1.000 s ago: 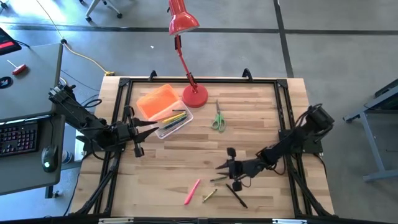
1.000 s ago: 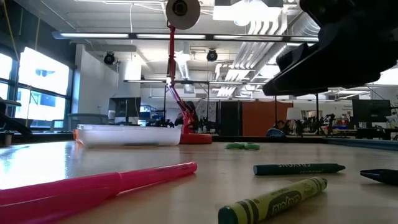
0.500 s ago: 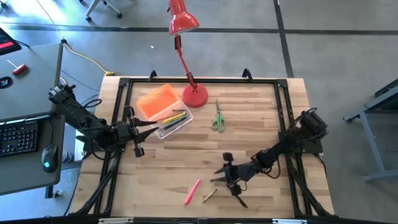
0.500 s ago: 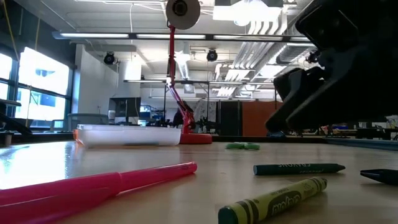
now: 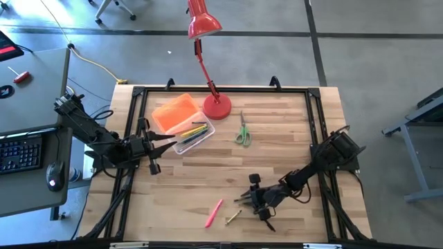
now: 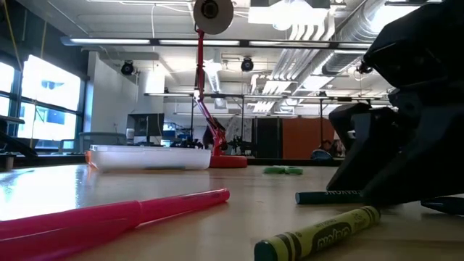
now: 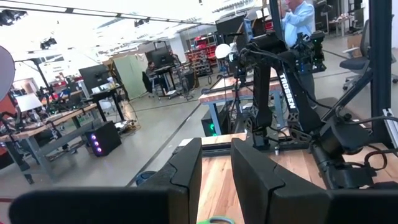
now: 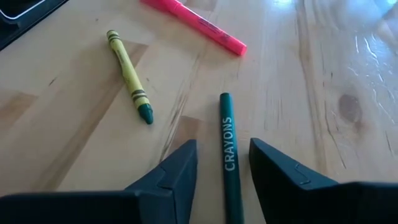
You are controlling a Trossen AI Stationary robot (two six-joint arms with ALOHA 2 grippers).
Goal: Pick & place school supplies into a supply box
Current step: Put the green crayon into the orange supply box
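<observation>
1. Right gripper (image 8: 221, 163) — fingers spread, straddling one dark green crayon (image 8: 227, 149) on the table
2. Nearby: one yellow-green crayon (image 8: 129, 76), one pink marker (image 8: 198, 25)
3. Left gripper (image 5: 168, 144) beside one supply box (image 5: 183, 122) — fingers slightly parted, empty

You're looking at a pale wooden table (image 5: 208, 173) with a black frame, and things are lying scattered across it. Toward the back left the supply box (image 5: 183, 124) is sitting with pencils in it, the red lamp's base (image 5: 217, 106) just beside it. The green-handled scissors (image 5: 241, 131) are lying nearby. Near the front, a pink marker (image 5: 214, 212), a yellow-green crayon (image 8: 129, 76), a dark green crayon (image 8: 229, 158) and a black marker (image 5: 266, 220) are resting on the wood.
</observation>
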